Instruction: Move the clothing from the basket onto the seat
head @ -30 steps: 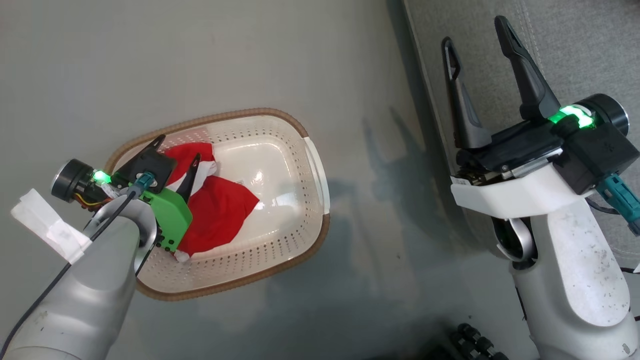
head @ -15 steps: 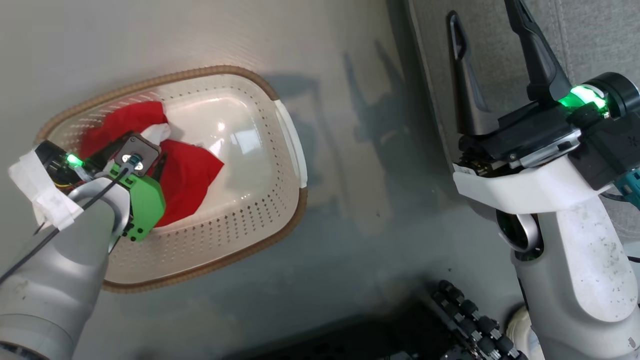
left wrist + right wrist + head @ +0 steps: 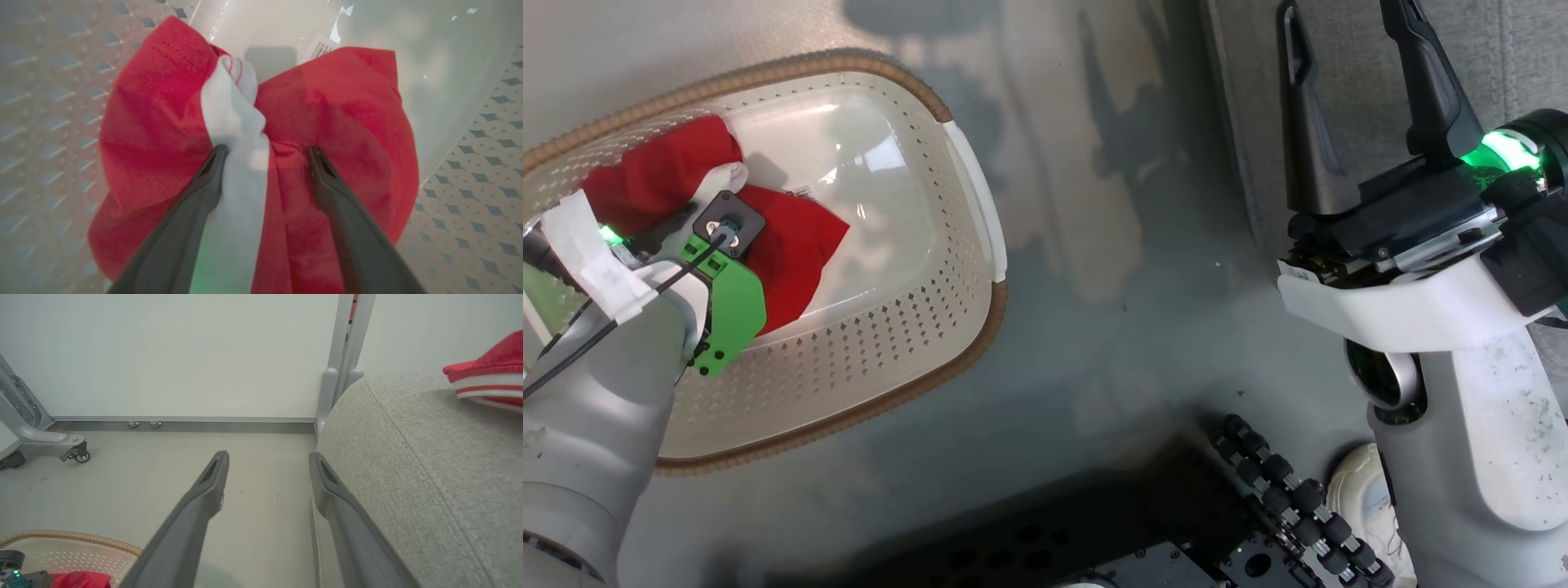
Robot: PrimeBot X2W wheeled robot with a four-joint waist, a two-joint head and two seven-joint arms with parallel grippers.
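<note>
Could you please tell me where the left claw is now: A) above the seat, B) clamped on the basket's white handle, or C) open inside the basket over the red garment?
C: the left claw sits in the basket, jaws open, a white fold of the red garment between them.

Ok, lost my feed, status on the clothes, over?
Left pincer open, tips on red garment in basket. Right pincer open, empty, at seat edge. Striped garment on seat. Nothing blocking.

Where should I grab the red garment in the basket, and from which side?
Grip the white fold bunched in the middle of the red garment, coming down from above the basket; it stands up as a ridge, and the left gripper, jaws open, straddles it.
</note>
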